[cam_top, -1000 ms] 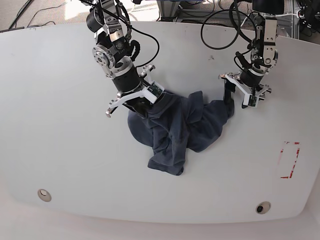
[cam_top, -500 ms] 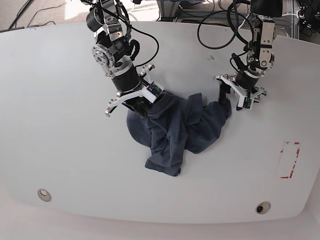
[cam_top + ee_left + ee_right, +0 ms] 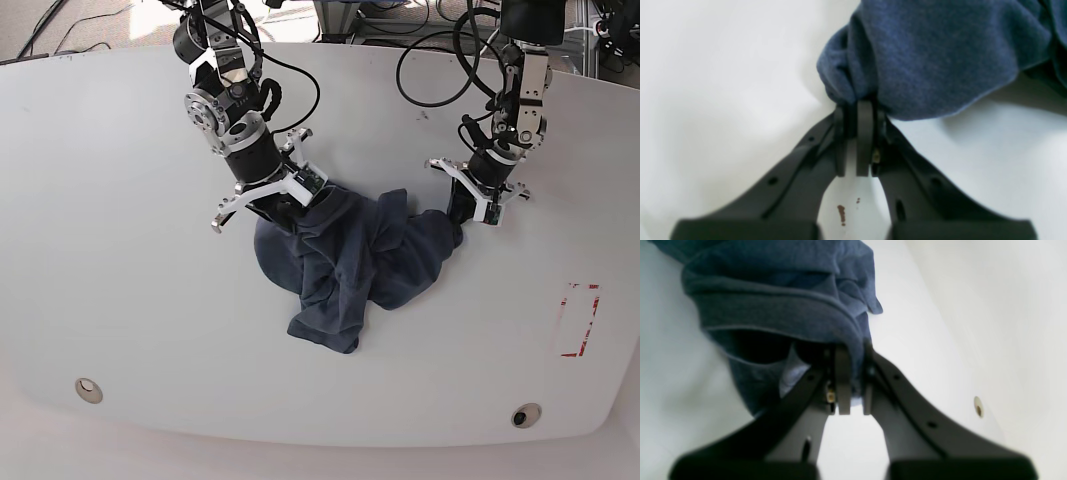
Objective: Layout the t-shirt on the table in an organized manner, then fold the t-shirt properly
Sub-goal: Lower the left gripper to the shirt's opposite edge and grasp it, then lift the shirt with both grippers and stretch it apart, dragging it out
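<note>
Since a second ago the left gripper [image 3: 462, 215] has slid in along the far right of the counter [image 3: 120, 300] and its jaws have clamped a bunched fold of the t-shirt [image 3: 350, 255]. Nearest, a limp flap trails toward the near edge; behind it the crumpled heap sits mid-counter. Farther back, the right gripper [image 3: 290, 205] has its jaws pinched on a hem. Soft, light cloth should drape and stretch; edges or shoulder seams look like the best holds.
</note>
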`<action>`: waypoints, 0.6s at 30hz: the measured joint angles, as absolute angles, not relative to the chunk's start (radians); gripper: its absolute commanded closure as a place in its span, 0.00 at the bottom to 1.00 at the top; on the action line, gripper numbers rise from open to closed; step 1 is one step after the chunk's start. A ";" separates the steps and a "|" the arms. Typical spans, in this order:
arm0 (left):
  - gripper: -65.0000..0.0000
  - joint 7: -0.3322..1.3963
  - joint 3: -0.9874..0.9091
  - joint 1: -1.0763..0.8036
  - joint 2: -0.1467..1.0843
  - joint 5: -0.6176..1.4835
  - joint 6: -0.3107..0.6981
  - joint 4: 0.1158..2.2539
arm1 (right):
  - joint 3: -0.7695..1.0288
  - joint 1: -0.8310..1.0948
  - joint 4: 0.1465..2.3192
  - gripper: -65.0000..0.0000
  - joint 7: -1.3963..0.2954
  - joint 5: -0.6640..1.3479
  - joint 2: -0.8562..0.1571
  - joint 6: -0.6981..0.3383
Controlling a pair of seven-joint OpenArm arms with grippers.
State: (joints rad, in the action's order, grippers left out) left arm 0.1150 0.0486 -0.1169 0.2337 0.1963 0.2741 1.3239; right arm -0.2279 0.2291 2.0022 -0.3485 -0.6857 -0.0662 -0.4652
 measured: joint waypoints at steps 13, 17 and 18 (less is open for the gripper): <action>1.00 0.175 -0.029 -0.186 0.239 0.181 0.278 1.483 | -0.173 0.231 2.004 1.00 -0.348 -0.559 -0.062 -0.473; 1.00 0.170 -0.047 -0.200 0.268 0.181 0.279 1.551 | -0.101 0.222 2.000 1.00 -0.351 -0.458 -0.065 -0.467; 1.00 0.171 -0.047 -0.200 0.278 0.181 0.278 1.566 | -0.079 0.218 1.993 1.00 -0.352 -0.436 -0.067 -0.465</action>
State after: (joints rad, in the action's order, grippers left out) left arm 0.1715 -0.0475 -0.1997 0.2783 0.1806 0.2779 1.5661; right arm -0.0788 0.2184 1.9934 -0.3519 -0.4358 -0.0666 -0.4648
